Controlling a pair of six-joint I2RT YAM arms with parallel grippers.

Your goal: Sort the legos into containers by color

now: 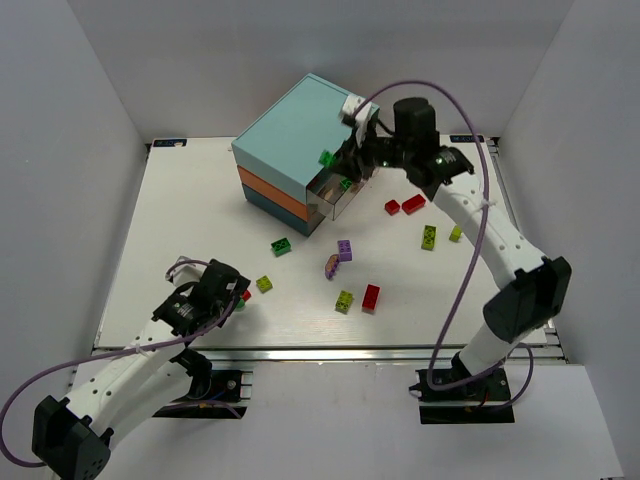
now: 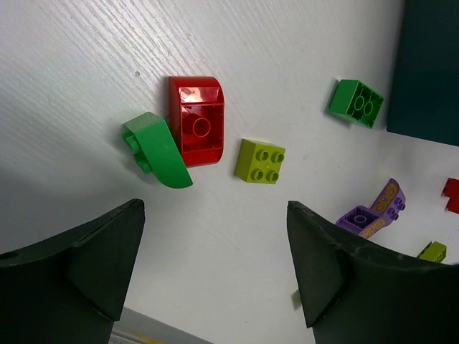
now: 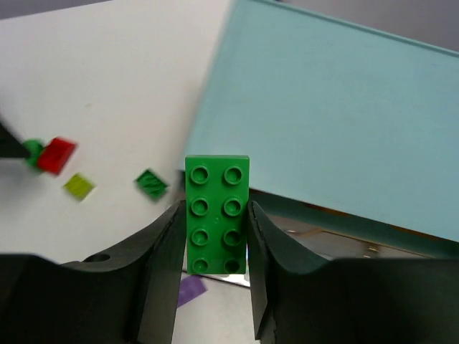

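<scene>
Over the drawer (image 1: 335, 197), my right gripper (image 3: 215, 240) pinches the green brick (image 3: 216, 204) by its long sides: light, stiff, slick; my left gripper (image 2: 215, 218) gapes empty.

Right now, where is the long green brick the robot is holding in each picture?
Top external: the long green brick pokes out of the right gripper, over the chest's front edge.
Left wrist: not in it; the green bricks there are other ones.
Right wrist: in the centre, pinched in the right gripper.
Shared landmark: the red curved brick shows in all three.
</scene>
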